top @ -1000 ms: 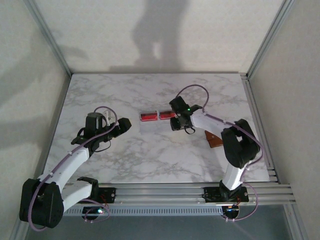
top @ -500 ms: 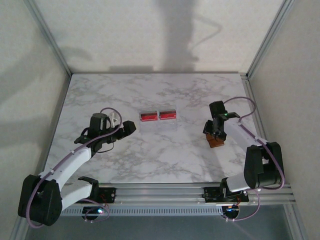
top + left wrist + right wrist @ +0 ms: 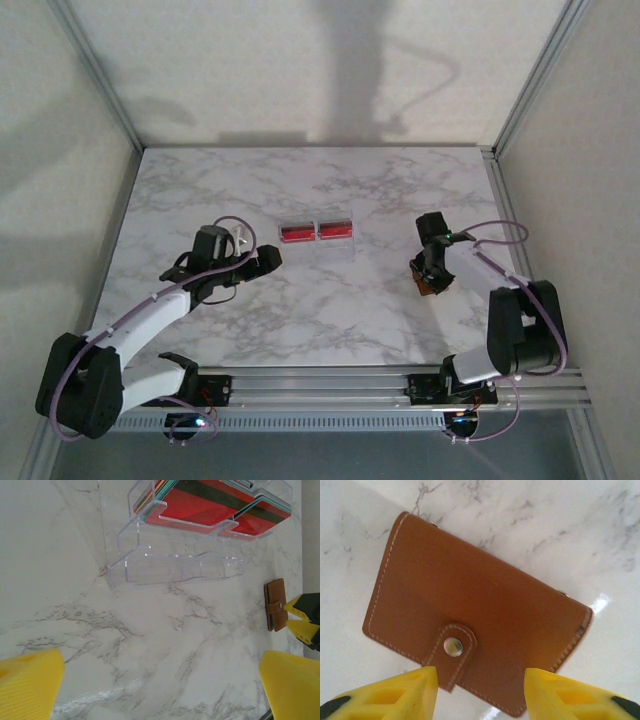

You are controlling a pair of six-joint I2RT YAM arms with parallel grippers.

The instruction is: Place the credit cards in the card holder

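Right wrist view puts the wallet (image 3: 475,615) straight under my right claw (image 3: 479,674), flat on the marble table (image 3: 580,525) with its near edge and snap tab (image 3: 454,649) lying between my two yellow fingers (image 3: 395,692). Those fingers stand partly apart with nothing pinched between them, so this claw is released and hovers just above the leather. The wallet's long axis runs on a slant from upper left to lower right, closer to the line between my fingertips than square to it. I judge I would have to turn my wrist to close across its short width. It is tan-brown, stitched in pale thread around the rim, folded shut with the tab snapped down, so no pocket is open to take a card yet. From the top external view the wallet (image 3: 424,287) sits at the right side of the table, my right claw (image 3: 432,270) over it. My left claw (image 3: 268,258) is the nearer one to the cards (image 3: 317,232), spread wide and empty. The cards (image 3: 200,502), red on top, lie in two stacks in a clear tray (image 3: 170,570), well apart from the wallet.
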